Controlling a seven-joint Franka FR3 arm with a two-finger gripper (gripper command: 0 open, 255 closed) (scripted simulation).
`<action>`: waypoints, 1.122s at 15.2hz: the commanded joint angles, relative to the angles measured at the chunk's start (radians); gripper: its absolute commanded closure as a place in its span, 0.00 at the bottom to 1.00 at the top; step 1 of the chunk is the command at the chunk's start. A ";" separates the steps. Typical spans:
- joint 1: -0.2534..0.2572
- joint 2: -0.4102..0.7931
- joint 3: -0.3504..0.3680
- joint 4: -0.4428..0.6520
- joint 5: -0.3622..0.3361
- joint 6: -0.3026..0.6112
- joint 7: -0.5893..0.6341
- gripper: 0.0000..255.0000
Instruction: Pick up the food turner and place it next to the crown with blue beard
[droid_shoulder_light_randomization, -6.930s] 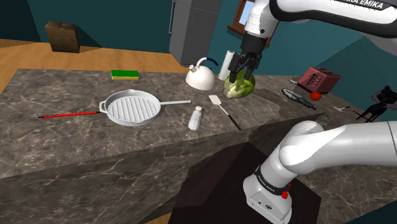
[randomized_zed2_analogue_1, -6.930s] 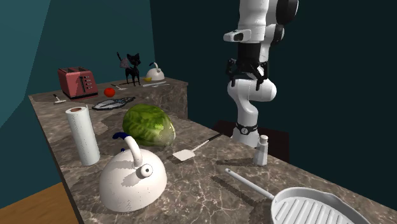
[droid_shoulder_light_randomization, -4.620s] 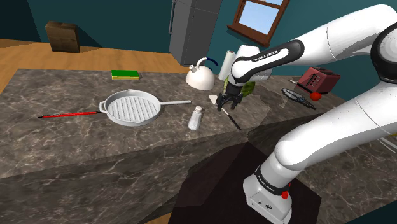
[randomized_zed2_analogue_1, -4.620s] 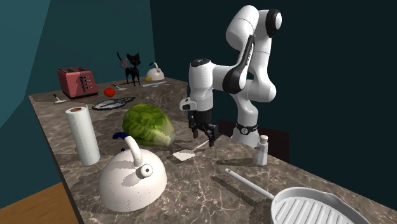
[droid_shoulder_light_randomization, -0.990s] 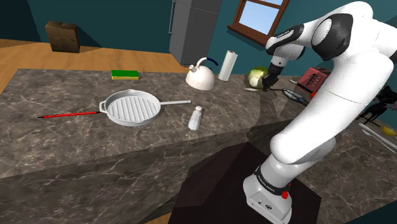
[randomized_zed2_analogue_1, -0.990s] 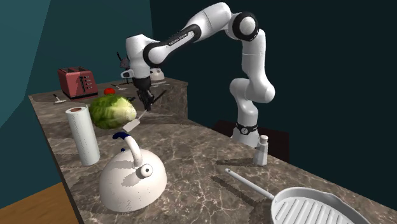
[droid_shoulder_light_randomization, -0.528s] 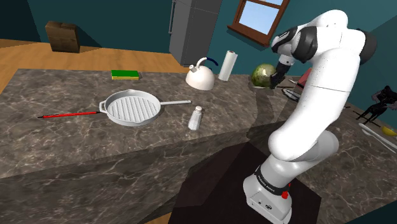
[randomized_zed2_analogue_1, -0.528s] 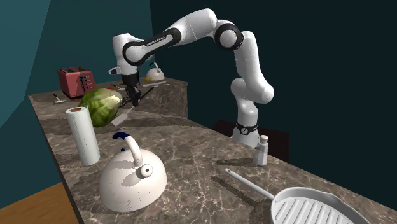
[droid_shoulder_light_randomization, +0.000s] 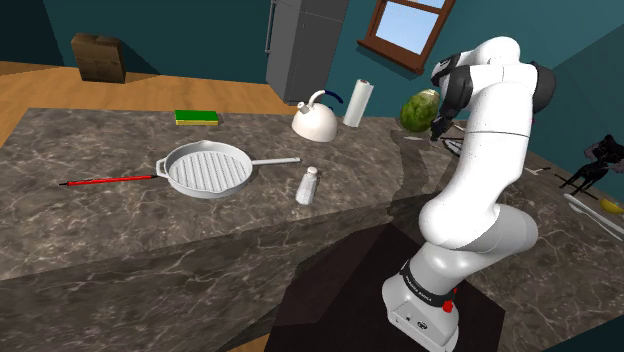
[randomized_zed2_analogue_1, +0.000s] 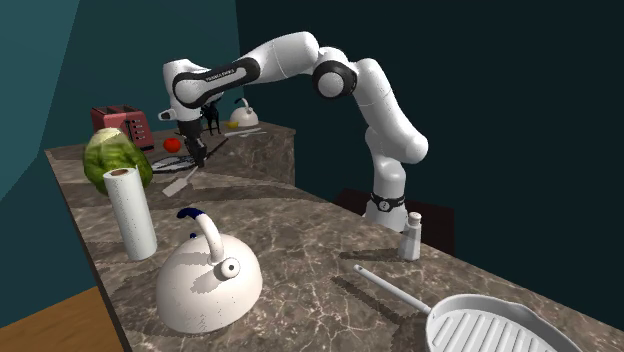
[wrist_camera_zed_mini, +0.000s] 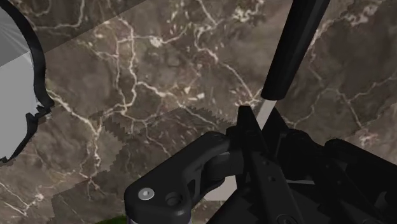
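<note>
dark veined stone counter (droid_shoulder_light_randomization: 150, 230), teal walls (droid_shoulder_light_randomization: 180, 40), food turner (randomized_zed2_analogue_1: 179, 185) in pincer (randomized_zed2_analogue_1: 193, 153)

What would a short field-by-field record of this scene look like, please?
arm: stretched over the stone counter
gripper: shut on the food turner
food turner: held by its light shaft, white blade lowest
lettuce: green, behind the paper towel roll in the second exterior view
kettle: white, upright
pan: near the shaker, apart

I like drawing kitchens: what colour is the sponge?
The sponge is green with a yellow edge, clearest in shoulder view.
</note>
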 joint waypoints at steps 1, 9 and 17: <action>-0.001 0.011 0.004 -0.011 0.006 0.021 -0.003 1.00; -0.001 0.043 0.016 -0.072 0.025 0.110 -0.013 1.00; -0.001 0.048 0.018 -0.079 0.028 0.121 -0.014 1.00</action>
